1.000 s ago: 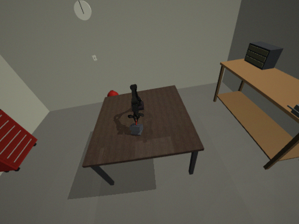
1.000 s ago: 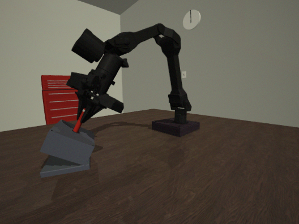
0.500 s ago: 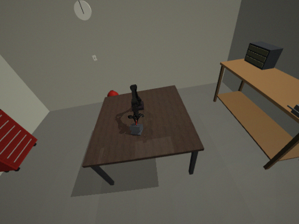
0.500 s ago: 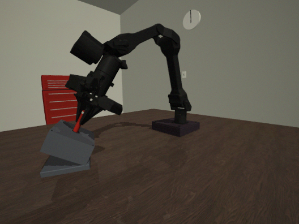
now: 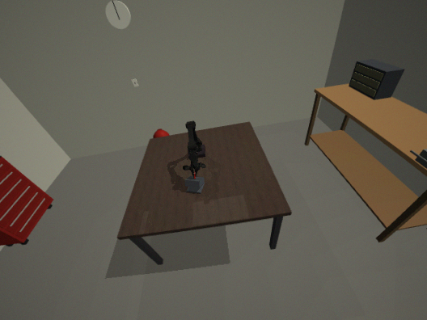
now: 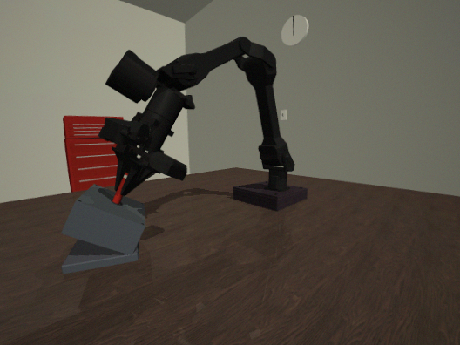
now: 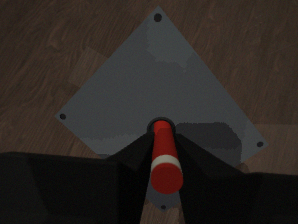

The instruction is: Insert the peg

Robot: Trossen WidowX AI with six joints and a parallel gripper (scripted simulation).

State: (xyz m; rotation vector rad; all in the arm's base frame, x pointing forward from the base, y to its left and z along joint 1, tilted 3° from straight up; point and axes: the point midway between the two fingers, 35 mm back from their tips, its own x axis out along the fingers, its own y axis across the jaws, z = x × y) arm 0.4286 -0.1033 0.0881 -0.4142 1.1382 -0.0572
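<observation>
The red round peg [image 5: 195, 176] [image 6: 118, 198] [image 7: 164, 142] with a white band near its top is tilted, in line with the fingers. Its lower end is inside the dark-rimmed round hole [image 7: 161, 118] of the grey sloped panel [image 5: 193, 185] [image 6: 102, 226] [image 7: 125, 95]; how deep it sits is hidden. My gripper [image 6: 120, 189] [image 7: 163, 139] is shut on the peg, with its fingertips close above the panel face. The peg's banded top stands out between the fingers toward the wrist camera.
The panel stands on a grey base plate [image 6: 102, 260] on the brown wooden table [image 5: 230, 170] [image 6: 261, 270]. The arm's dark base block [image 6: 270, 198] is behind the panel. A red drawer cabinet [image 6: 93, 161] and a wooden workbench [image 5: 380, 117] stand away from the table.
</observation>
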